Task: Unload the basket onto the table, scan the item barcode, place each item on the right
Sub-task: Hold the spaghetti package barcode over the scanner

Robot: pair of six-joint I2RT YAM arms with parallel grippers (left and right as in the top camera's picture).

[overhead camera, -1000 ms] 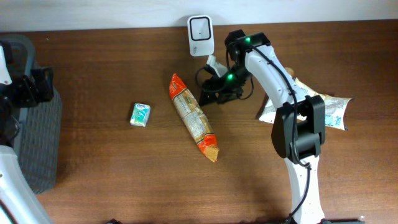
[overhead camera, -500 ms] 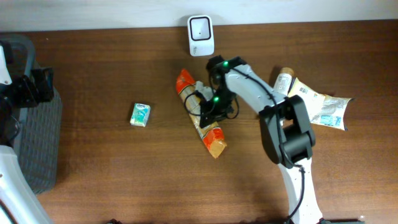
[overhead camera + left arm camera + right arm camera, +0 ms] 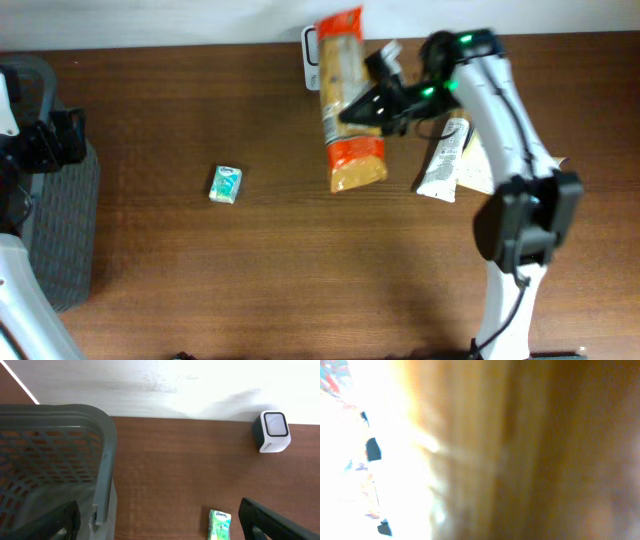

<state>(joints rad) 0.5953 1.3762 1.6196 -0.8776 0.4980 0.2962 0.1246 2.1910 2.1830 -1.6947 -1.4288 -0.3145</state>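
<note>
**Brown counter point(image 3: 200, 280): snack packet point(image 3: 345, 100) held at the scanner point(image 3: 272, 430)**

We saw the grey basket point(image 3: 50, 460) at the left, with nothing showing inside it. Right jaws point(image 3: 385, 100) were clamped on the packet's side. Its long axis ran front to back, and its far end overlapped the scanner from overhead. Left jaws point(image 3: 159, 510) stood wide, holding nothing, well apart.

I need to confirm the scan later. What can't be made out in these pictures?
Barcode on the snack packet: overhead, print too small to read.
Scanner: overhead, mostly covered by the packet.
Right pincer, its grip: right wrist view is all blur and glare.
Tissue pack: left wrist view, cut off by the bottom edge.
</note>
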